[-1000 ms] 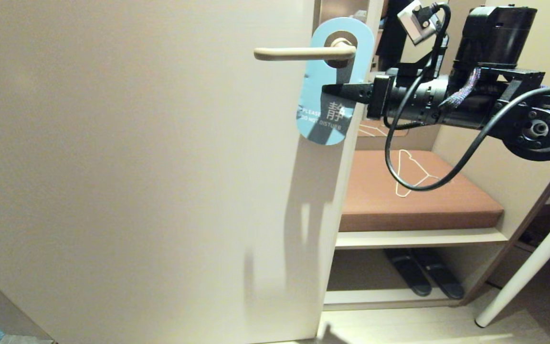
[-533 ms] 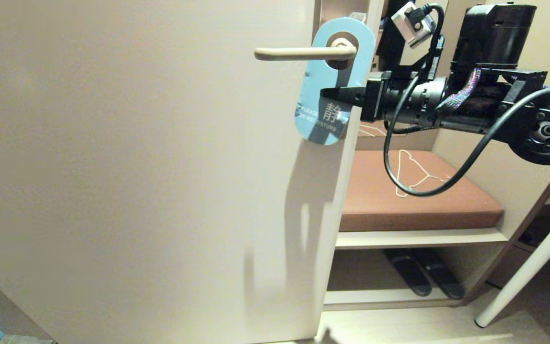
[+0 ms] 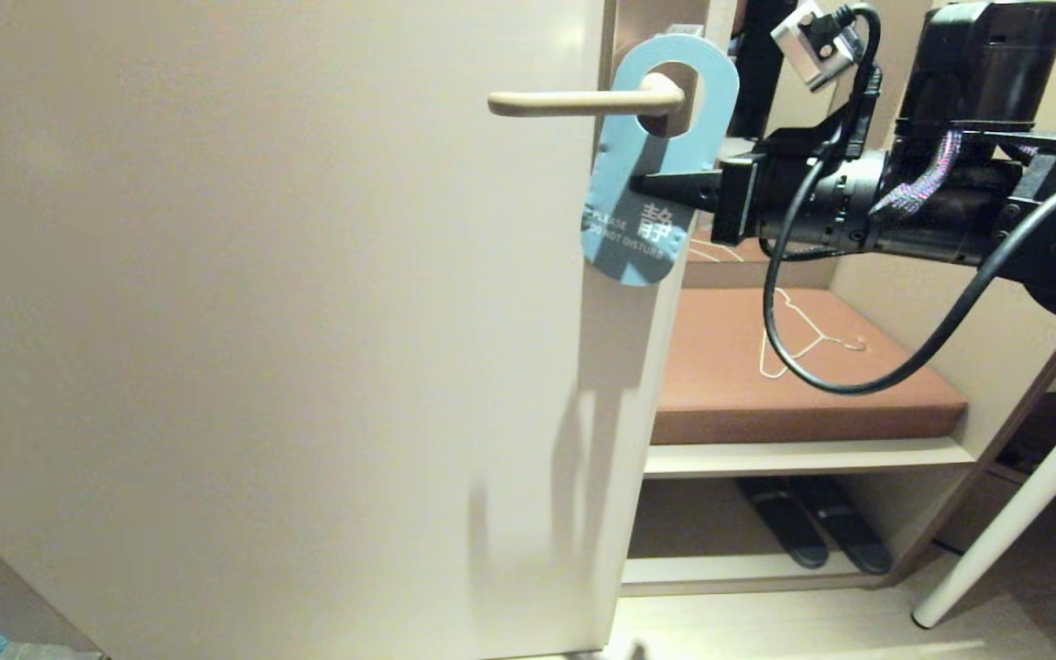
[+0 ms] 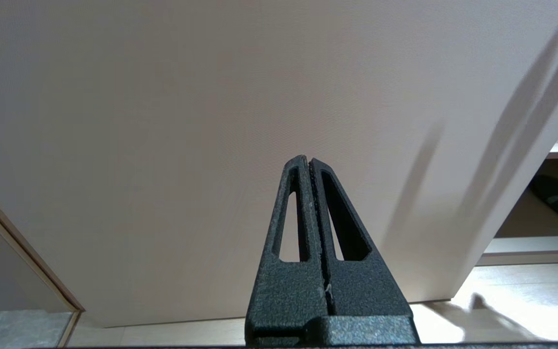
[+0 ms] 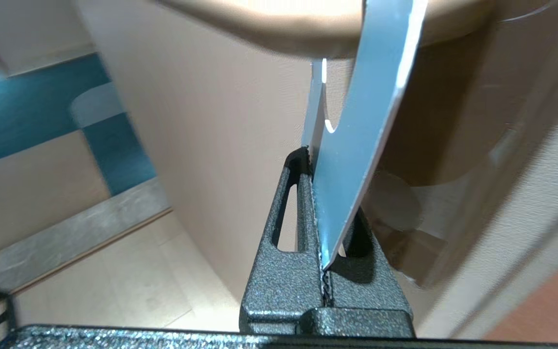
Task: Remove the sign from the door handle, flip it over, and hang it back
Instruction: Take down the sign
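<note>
Gripping the light blue "PLEASE DO NOT DISTURB" sign (image 3: 652, 174) at its edge away from the lever's free end, the right gripper (image 3: 652, 181) reaches in level from the side of the door handle (image 3: 583, 101), its jaws clenched on the card just below the handle. The sign's big hole is around the lever near its rounded pivot end, so the removal step looks to be in hand and not yet done: the card has to clear the bar. The next move likely calls for drawing the sign along the lever toward its free end, keeping the hole clear of the bar so the card does not catch or crease.

Only the head view shows the printed face and the hole ringing the handle, with a white wire hanger (image 3: 798, 344) on the brown cushion (image 3: 730, 385) below the handle. Only the right wrist view shows the pinch itself, the card edge-on between the black fingers (image 5: 291, 213) beneath the handle. Only the left wrist view shows the left gripper (image 4: 309, 162), clenched on nothing, facing the plain door panel (image 4: 162, 121) low down, well below the handle.
</note>
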`<state>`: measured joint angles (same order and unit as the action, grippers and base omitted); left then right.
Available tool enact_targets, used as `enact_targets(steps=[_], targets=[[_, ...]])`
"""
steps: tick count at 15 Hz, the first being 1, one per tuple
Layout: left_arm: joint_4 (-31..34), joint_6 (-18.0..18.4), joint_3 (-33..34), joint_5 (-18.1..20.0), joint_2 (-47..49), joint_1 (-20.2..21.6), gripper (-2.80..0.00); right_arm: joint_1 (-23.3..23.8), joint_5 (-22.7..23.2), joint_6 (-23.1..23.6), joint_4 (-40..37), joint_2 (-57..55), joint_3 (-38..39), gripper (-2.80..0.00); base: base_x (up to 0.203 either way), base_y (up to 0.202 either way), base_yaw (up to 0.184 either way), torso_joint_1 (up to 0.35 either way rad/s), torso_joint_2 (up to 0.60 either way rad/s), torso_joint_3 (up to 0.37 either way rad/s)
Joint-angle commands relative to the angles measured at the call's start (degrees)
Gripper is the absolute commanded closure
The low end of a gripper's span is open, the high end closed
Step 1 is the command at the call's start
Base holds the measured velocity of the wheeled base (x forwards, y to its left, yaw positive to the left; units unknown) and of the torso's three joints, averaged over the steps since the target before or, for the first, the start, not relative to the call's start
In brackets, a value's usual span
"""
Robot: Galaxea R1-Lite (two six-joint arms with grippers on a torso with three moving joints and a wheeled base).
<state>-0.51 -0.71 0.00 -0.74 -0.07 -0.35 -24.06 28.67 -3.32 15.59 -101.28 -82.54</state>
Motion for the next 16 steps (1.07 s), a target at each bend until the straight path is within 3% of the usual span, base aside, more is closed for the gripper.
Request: enact_targets(steps=[1,13,16], targets=[[-0.02,-0.08,0.00,-0.04,0.07,0.00,0.00,-0.10,-0.81,-0.02,0.06,0.55,0.01,0.00,0.000,0.000,0.000,0.000,0.00,0.000],[-0.02,-0.03,0.00,-0.05,0.07,0.00,0.00,-2.22,-3.33,0.07,-4.08,1.02,-0.87,0.00,0.000,0.000,0.000,0.000,0.00,0.000],[-0.02,0.00,0.00,-0.05,0.07,0.00,0.00,-4.01,-6.06,0.07,-5.01,0.71,-1.64,0.00,0.000,0.000,0.000,0.000,0.00,0.000]])
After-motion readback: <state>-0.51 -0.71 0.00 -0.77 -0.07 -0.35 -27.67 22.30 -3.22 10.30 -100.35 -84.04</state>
